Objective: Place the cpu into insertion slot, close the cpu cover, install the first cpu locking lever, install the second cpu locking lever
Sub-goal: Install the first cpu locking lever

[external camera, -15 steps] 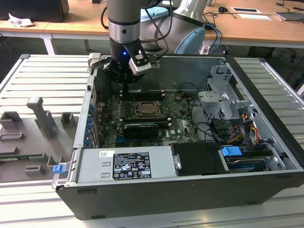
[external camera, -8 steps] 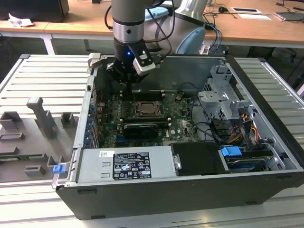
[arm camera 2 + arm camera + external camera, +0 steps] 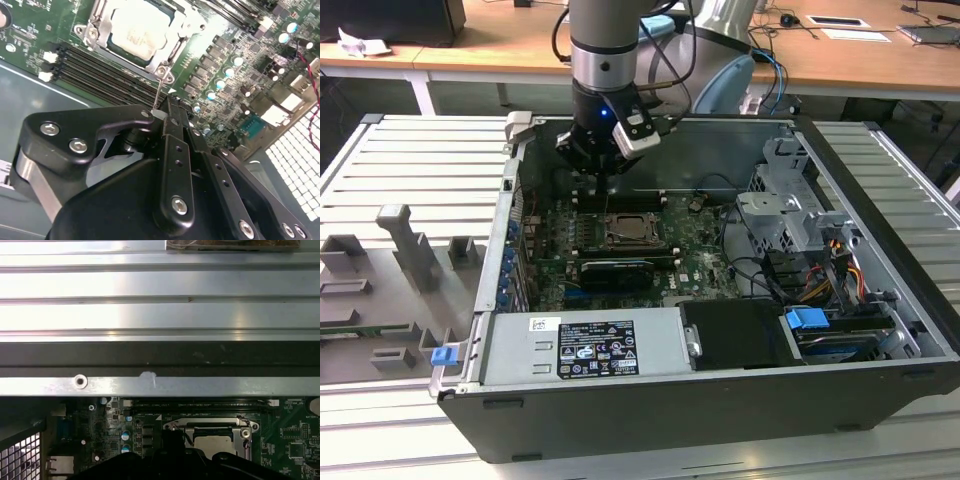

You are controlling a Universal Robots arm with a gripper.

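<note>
The cpu (image 3: 134, 31) lies flat in the insertion slot (image 3: 632, 232), its silvery face up. The cpu cover (image 3: 96, 21) is down over it as a silver frame around the chip. A thin wire locking lever (image 3: 158, 90) rises from the socket's corner to my gripper (image 3: 161, 112). The black fingers (image 3: 172, 125) are shut on the lever's tip. In the exterior view my gripper (image 3: 603, 168) hangs inside the open computer case, just behind the socket. In the first wrist view the cpu (image 3: 214, 442) and its cover (image 3: 210, 424) show below the case wall.
Long black memory slots (image 3: 100, 70) run beside the socket. A grey power supply (image 3: 585, 345) lies along the case's front, and a drive cage (image 3: 785, 200) with cables (image 3: 840, 270) is at the exterior view's right. Grey fixtures (image 3: 405, 250) stand on the ribbed table outside.
</note>
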